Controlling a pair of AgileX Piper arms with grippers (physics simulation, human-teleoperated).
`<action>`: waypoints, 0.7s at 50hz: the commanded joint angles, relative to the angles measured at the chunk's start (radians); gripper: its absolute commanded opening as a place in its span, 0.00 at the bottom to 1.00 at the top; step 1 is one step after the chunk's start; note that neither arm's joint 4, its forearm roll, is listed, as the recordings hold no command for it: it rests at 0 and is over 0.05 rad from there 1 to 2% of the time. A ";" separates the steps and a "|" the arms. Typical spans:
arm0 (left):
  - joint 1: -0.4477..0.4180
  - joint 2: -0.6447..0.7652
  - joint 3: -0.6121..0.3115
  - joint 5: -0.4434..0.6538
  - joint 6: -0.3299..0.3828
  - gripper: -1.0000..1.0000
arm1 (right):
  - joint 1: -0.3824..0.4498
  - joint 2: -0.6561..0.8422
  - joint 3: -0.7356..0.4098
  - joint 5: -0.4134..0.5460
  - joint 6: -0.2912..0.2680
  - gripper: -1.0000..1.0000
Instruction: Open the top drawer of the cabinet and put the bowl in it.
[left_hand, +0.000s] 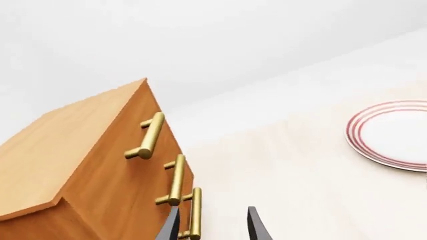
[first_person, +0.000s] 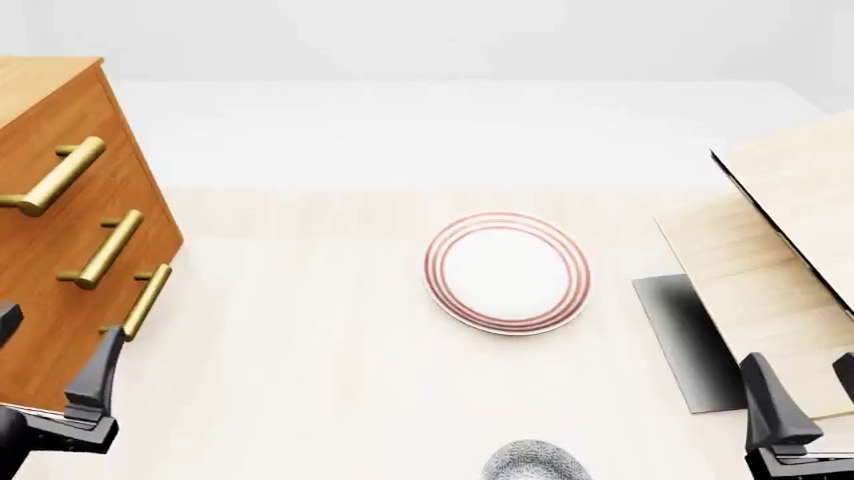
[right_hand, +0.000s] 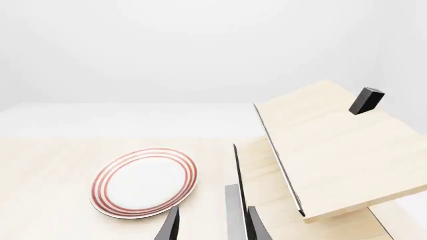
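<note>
Front view gives us the cabinet (first_person: 60, 200) at the table's left edge, its three drawers all pushed in, the top drawer (first_person: 40, 130) uppermost with its brass handle (first_person: 56, 176) lying flush against a closed front. Our left gripper (first_person: 47, 365) sits low in front of the cabinet near the bottom drawer, fingers spread apart and holding nothing. In the left wrist view the same cabinet (left_hand: 87, 165) fills the near side, and our left gripper (left_hand: 213, 225) shows two dark fingertips parted, one just beside the lowest handle (left_hand: 195, 212).

The bowl (first_person: 537, 462) pokes in at the near edge of the table, only its speckled rim showing, well apart from the cabinet. A white plate with red rings (first_person: 507, 272) lies at mid-table beyond it.

Our right gripper (first_person: 801, 395) is at the right near corner, open and empty, beside a pale wood unit (first_person: 787, 230). The right wrist view shows that unit (right_hand: 333, 150) and the plate (right_hand: 144, 182) ahead of the parted fingers.
</note>
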 joint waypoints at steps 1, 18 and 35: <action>0.023 0.085 -0.053 -0.002 0.309 1.00 | 0.000 -0.001 0.001 0.000 0.000 1.00; 0.007 0.152 -0.163 0.011 0.558 1.00 | 0.000 -0.001 0.001 0.000 0.000 1.00; -0.030 0.351 -0.179 -0.179 0.842 1.00 | 0.000 -0.001 0.001 0.000 0.001 1.00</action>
